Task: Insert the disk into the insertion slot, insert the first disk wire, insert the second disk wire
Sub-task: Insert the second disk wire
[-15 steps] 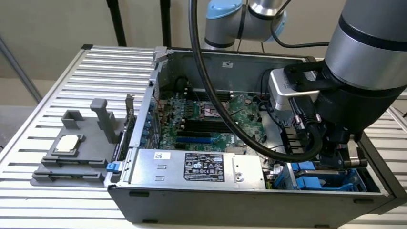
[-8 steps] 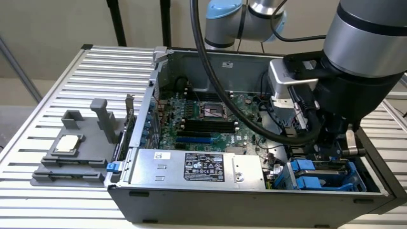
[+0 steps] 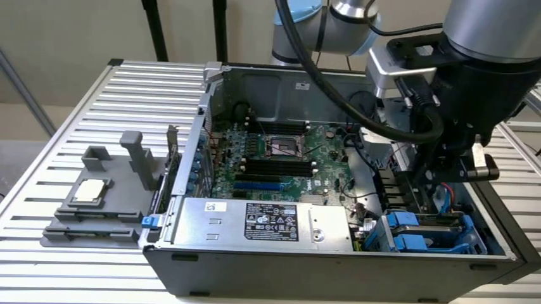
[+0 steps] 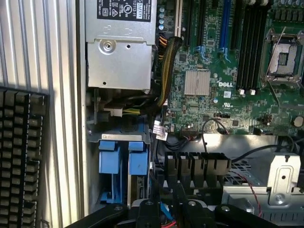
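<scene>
the gripper (image 4: 166,213) lies closest in the wrist view, its black body low over the front corner of the open computer case (image 3: 338,269). whether it is clenched or released i cannot tell. a bit of red and blue shows right at it, too small to name. just beyond it is the slot (image 3: 460,231) of the drive cage, lined with blue plastic rails. the disk (image 4: 137,164) appears to stand on edge inside it in its blue frame, with the silver body mostly hidden. beside the cage sits the power supply (image 3: 253,221), silver with a black label. a sleeved cable bundle (image 4: 168,71) runs from it along the green motherboard (image 3: 279,158). in the exterior view the arm (image 3: 482,76) reaches down into the case at that view's right. a grey holder (image 3: 101,196) rests on the slatted table (image 3: 127,95) at its left.
</scene>
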Robot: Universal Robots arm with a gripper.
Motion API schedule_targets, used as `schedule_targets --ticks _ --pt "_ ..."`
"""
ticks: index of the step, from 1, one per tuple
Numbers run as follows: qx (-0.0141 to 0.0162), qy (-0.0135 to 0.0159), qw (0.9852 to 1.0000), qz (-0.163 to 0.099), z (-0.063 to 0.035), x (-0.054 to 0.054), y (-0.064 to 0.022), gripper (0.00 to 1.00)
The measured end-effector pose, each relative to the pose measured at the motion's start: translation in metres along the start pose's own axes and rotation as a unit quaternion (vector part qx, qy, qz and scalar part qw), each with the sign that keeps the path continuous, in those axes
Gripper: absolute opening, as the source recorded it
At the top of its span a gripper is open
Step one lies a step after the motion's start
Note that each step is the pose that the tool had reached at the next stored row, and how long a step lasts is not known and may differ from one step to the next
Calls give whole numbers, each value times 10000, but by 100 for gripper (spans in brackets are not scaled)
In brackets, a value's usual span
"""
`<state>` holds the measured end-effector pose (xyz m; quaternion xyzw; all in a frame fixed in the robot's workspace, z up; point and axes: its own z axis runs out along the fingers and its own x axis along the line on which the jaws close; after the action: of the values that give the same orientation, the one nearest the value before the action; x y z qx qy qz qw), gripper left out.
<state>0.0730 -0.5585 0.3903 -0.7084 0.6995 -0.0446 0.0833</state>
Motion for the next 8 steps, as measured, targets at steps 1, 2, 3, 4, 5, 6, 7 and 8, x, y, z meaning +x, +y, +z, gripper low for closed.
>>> schedule_targets --ticks 1,2,3,4,5,6,7,8 --pt "-9 1 10000 0 -6 -4 -31 25" --pt "-17 1 10000 1 -6 -8 -59 25" --pt "-26 0 10000 2 -3 -12 -88 25" --pt "-34 0 10000 2 1 -17 -119 25" --pt "-41 1 10000 2 5 -23 -151 25" --pt "-46 2 10000 2 9 -28 -180 25" --pt "-49 2 10000 2 13 -36 -205 25" --pt "-52 4 10000 2 15 -47 -229 25"
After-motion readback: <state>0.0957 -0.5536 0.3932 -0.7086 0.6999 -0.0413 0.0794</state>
